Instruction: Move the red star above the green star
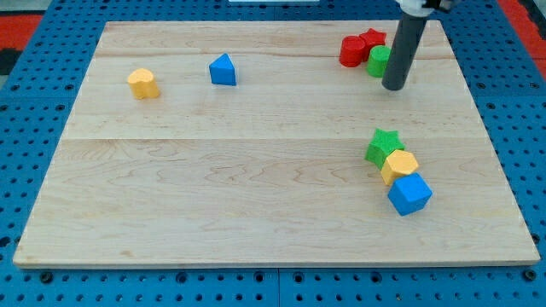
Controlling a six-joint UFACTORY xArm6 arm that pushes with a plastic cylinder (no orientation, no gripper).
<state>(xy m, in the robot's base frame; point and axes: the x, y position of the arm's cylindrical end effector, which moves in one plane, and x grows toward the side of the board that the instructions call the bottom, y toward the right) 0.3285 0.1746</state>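
Red star (373, 38) sits in the upper right of the frame, near the top edge of the wooden board (256, 196). It is in a tight cluster: a red rounded block (352, 52) touches it on the view's left, and a green block (379, 61), whose shape is partly hidden, lies just below it. My tip (393, 87) rests on the board just beside that green block, at its lower right, with the dark rod rising upward and covering the green block's right side. The tip is therefore below and slightly to the right of the red star, near it but with the green block between. The rod is a bare pusher and grasps nothing; whether the tip actually touches the green block cannot be told.

Well below this cluster, in the lower right of the frame, the green star (384, 146) lies in a diagonal chain: a yellow hexagonal block (399, 165) touches its lower right, and a blue cube (409, 194) touches the yellow one further down.

Toward the upper left, a yellow block (143, 83) and a blue triangular block (223, 70) lie apart from each other. No containers stand on the board.
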